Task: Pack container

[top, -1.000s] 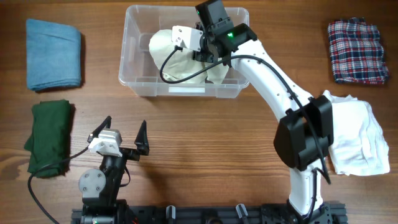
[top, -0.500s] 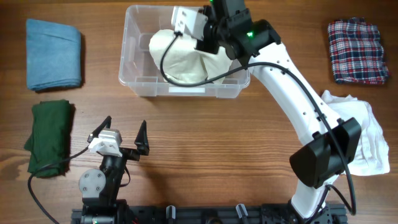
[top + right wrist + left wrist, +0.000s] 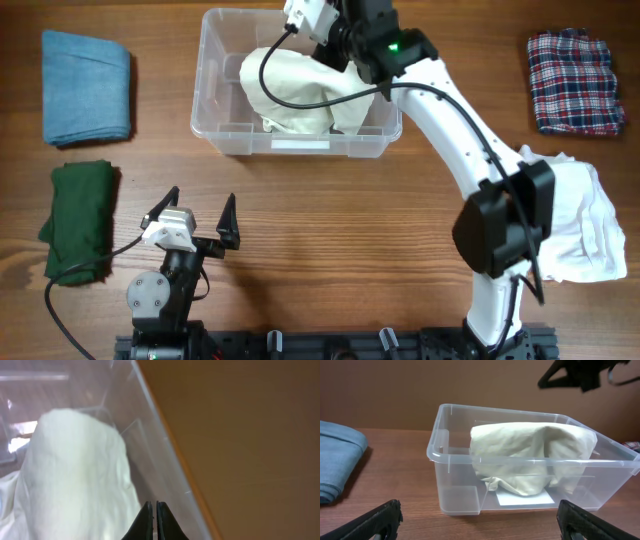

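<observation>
The clear plastic container (image 3: 205,75) stands at the back centre of the table, white label on its near side. A cream cloth (image 3: 295,95) lies bunched inside it, also visible through the wall as the cream cloth (image 3: 530,462). My right gripper (image 3: 345,22) hovers over the container's back rim, shut with nothing between its fingers. Its wrist view shows the shut right gripper (image 3: 154,505) above the cream cloth (image 3: 75,470) and the container's wall (image 3: 150,450). My left gripper (image 3: 200,205) rests open near the table's front, well short of the container (image 3: 455,485).
A folded blue cloth (image 3: 86,86) lies at the back left, a dark green cloth (image 3: 80,220) below it. A plaid cloth (image 3: 575,82) sits at the back right and a white cloth (image 3: 580,220) lies under the right arm.
My right gripper has closed empty and drawn up and back from the cream cloth to the container's rear rim. The cloth stays in the container. The left arm has not moved.
</observation>
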`<state>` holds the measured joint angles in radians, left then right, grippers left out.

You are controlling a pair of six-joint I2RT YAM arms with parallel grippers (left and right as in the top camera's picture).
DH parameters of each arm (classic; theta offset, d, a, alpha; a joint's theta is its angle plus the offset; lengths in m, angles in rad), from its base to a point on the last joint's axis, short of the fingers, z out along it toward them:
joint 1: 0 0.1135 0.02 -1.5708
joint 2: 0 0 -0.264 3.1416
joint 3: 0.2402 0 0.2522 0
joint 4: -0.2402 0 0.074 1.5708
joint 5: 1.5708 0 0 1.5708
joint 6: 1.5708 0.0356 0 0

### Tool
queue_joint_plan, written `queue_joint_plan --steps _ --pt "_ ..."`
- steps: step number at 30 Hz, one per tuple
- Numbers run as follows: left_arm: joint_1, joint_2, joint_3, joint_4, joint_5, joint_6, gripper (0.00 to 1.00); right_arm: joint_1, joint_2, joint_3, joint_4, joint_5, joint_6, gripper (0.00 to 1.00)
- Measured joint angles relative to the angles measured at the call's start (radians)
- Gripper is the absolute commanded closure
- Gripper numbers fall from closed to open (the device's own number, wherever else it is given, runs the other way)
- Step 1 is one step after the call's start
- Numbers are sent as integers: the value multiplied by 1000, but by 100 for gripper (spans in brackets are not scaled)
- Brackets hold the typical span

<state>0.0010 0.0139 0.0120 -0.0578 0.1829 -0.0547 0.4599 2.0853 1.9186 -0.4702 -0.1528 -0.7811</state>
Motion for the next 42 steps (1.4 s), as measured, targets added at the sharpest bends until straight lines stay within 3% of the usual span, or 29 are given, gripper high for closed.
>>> queue_joint_plan --steps 21,33,42 --pt "0 0 0 0 0 0 0 0 15 0 -312 -142 22 96" --pt "0 0 0 0 0 0 0 -1 30 0 -119 -107 22 96" --pt "0 0 0 0 0 0 0 -19 102 0 -100 -89 22 96"
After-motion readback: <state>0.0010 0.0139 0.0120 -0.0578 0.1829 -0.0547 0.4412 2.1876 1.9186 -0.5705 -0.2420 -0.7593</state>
